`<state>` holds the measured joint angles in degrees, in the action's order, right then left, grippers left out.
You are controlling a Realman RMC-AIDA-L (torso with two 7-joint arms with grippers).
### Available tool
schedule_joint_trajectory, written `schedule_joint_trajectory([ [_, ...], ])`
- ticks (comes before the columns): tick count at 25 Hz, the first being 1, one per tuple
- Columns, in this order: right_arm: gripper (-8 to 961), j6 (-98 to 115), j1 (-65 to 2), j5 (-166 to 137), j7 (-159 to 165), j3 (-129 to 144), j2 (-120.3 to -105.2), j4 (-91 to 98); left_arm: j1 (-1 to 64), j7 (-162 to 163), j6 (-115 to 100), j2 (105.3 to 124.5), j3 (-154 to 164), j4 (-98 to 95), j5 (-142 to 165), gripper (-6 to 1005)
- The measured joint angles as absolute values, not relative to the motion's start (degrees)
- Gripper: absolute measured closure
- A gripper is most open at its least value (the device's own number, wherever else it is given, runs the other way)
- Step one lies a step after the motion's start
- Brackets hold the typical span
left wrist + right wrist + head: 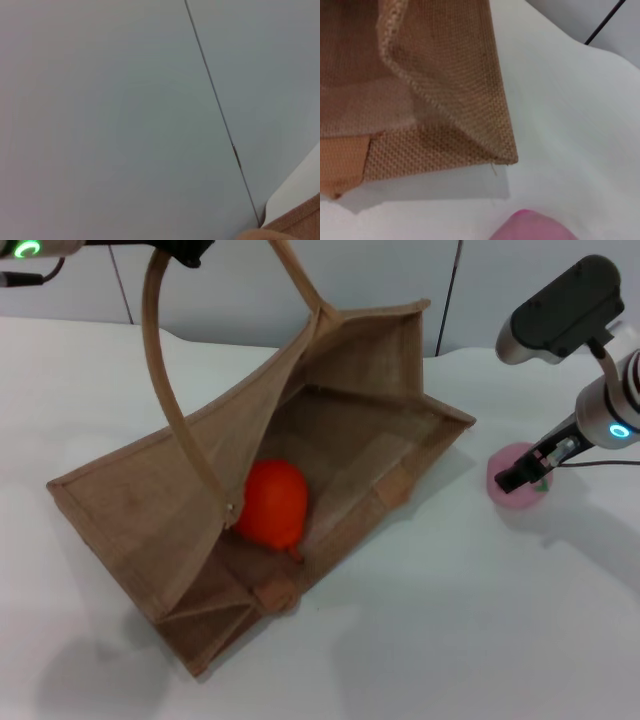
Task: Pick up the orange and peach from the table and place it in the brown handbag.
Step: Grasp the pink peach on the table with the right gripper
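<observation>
Orange (274, 502) inside brown handbag (140, 510)

White table (420, 620), grey panelled wall (100, 110)

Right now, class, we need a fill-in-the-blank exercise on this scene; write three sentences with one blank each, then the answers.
1. The orange lies inside the brown ____.
2. The peach rests on the white ____, outside the bag.
3. The gripper nearest the peach belongs to the ____ arm.

Missing words: handbag; table; right (right gripper).
</observation>
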<state>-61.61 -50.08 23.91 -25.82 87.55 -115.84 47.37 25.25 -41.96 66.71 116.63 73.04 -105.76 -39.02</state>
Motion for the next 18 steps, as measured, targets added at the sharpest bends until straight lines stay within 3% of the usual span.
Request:
schedule_joint_trajectory([
  [8,103,-62.03,-50.52,24.58,-25.67,87.03,-115.84,46.75,25.33,-41.92,66.69,116.63,72.89,-105.19,-39.02,865],
  [18,246,-62.77,-50.88,26.04,-25.69,87.16,-115.54,46.40,25.22,-41.95,66.71,116.54,72.78,-105.20,-39.02,864],
])
